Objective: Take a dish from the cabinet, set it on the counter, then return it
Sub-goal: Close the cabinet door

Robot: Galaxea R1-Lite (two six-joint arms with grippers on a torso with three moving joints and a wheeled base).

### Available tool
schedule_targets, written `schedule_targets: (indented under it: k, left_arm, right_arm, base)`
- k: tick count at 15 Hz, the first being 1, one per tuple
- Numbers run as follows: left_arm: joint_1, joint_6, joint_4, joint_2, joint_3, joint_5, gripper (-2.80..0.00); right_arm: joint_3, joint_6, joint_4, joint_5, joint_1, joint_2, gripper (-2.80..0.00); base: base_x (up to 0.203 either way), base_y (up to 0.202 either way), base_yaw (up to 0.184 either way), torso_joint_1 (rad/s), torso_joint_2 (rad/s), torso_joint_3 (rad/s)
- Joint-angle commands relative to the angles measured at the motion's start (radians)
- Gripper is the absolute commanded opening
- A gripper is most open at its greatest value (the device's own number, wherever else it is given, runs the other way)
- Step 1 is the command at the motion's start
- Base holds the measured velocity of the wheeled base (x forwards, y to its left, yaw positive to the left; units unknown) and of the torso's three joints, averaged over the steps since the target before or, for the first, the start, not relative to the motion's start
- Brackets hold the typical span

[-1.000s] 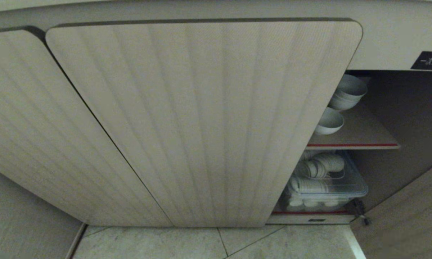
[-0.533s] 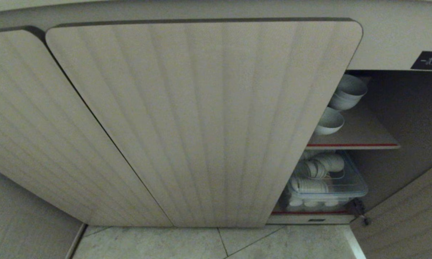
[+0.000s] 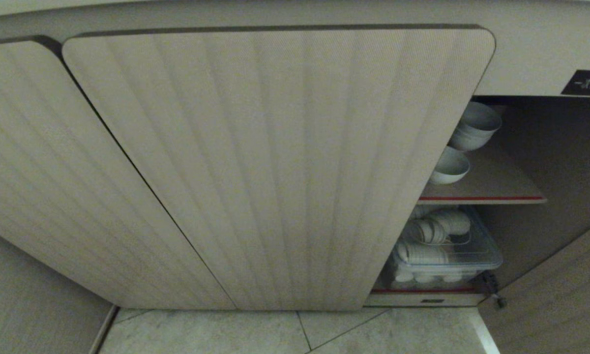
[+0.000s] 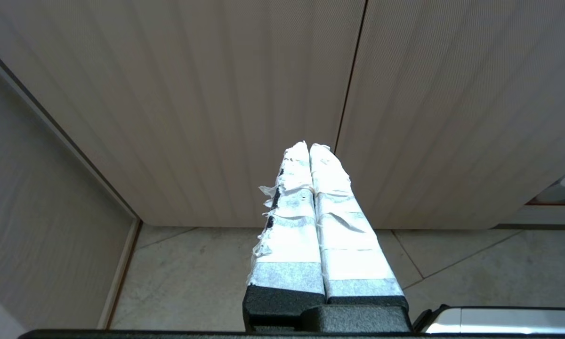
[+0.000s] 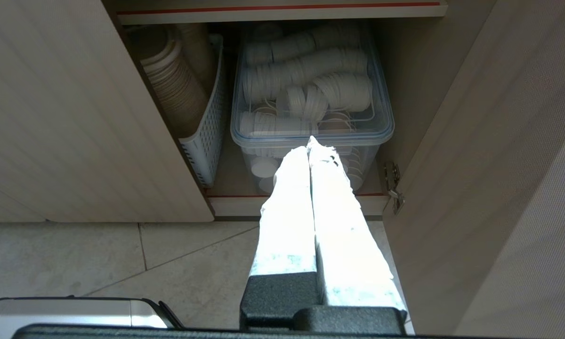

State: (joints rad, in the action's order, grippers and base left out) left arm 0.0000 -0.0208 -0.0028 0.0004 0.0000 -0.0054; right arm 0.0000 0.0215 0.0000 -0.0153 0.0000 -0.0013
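Inside, a clear tub [image 5: 310,134] holds white lids; a basket [image 5: 207,141] holds cups. Left gripper [image 4: 309,147] and right gripper [image 5: 309,143] are closed, empty.

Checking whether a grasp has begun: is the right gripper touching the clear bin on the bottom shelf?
Apart. In the right wrist view the shut right gripper is out over the floor tiles, short of the cabinet's red-edged sill, while the clear bin sits inside.
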Motion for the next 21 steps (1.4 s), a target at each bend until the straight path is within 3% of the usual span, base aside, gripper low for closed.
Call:
schedule_targets:
  k: [1, 21]
  left_arm:
    - [0.0, -0.002, -0.002, 0.0, 0.0, -0.001, -2.8]
    - [0.0, -0.004, -0.002, 0.0, 0.0, 0.001, -2.8]
  right_arm:
    - [0.0, 0.0, 0.0, 0.0, 0.0, 0.001, -2.8]
    - [0.0, 0.0, 0.0, 0.0, 0.0, 0.001, -2.8]
  base:
    - [0.0, 0.0, 0.0, 0.0, 0.0, 0.0]
    - [0.0, 0.0, 0.0, 0.0, 0.0, 0.0]
